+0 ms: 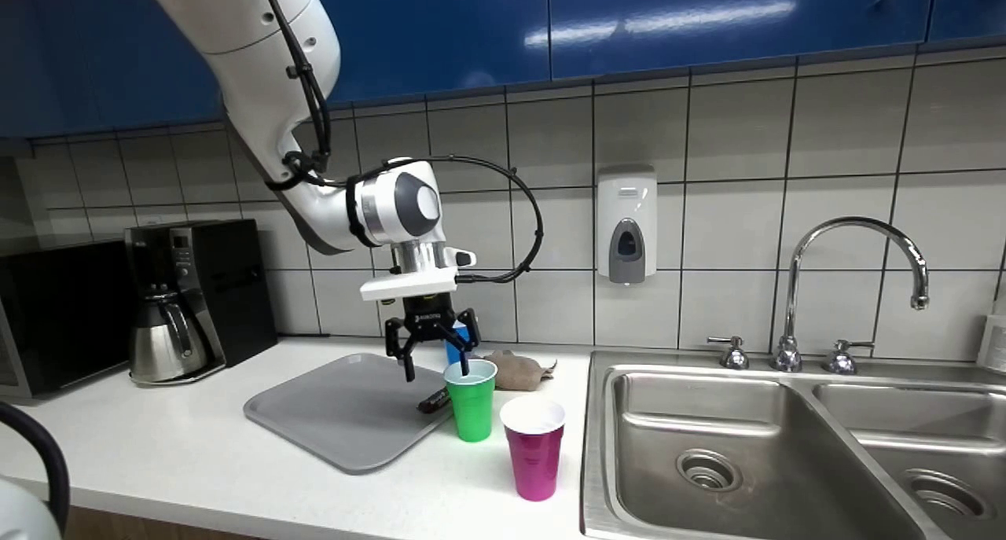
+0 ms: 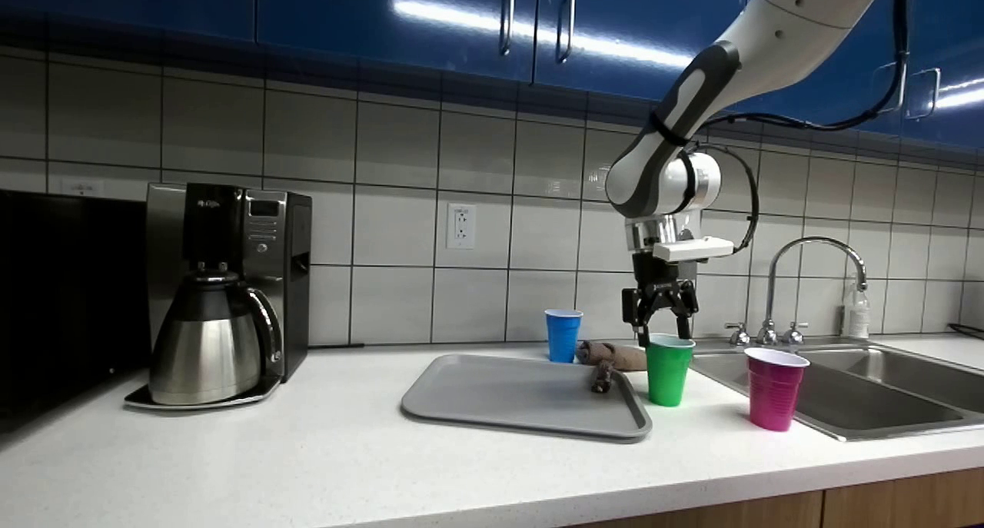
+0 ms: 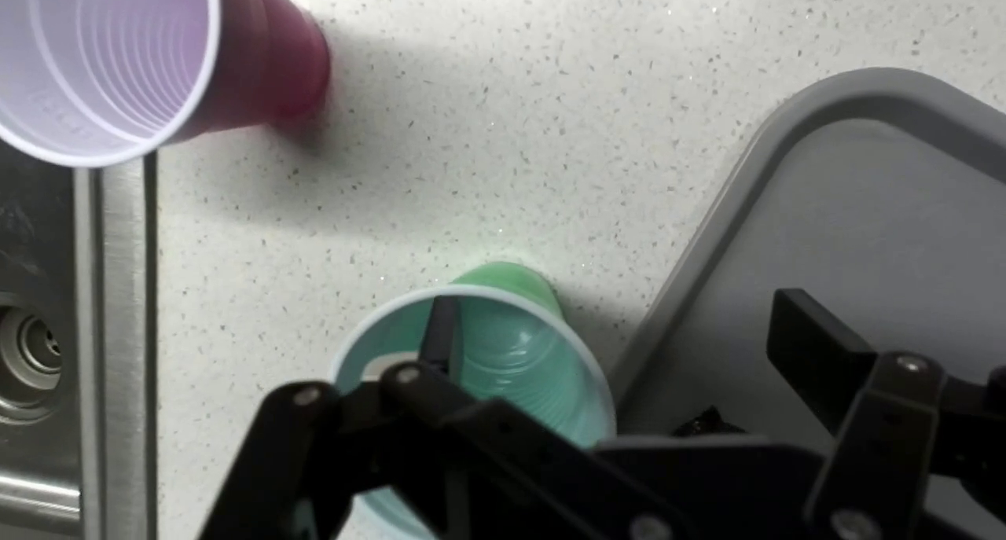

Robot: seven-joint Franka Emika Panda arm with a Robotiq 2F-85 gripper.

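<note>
green cup [image 1: 471, 406] stands upright on the counter [image 1: 157, 438], just beside the gray tray [image 1: 338, 414], magenta cup [image 1: 535, 465] nearby. my claw [image 1: 437, 376] is spread wide, nothing clamped: one finger sits inside the cup's mouth, the other hangs outside, tray side. step, my guess: lining up a grip on the cup wall. next move likely calls for sinking slightly, then pinching without tipping it.
</note>
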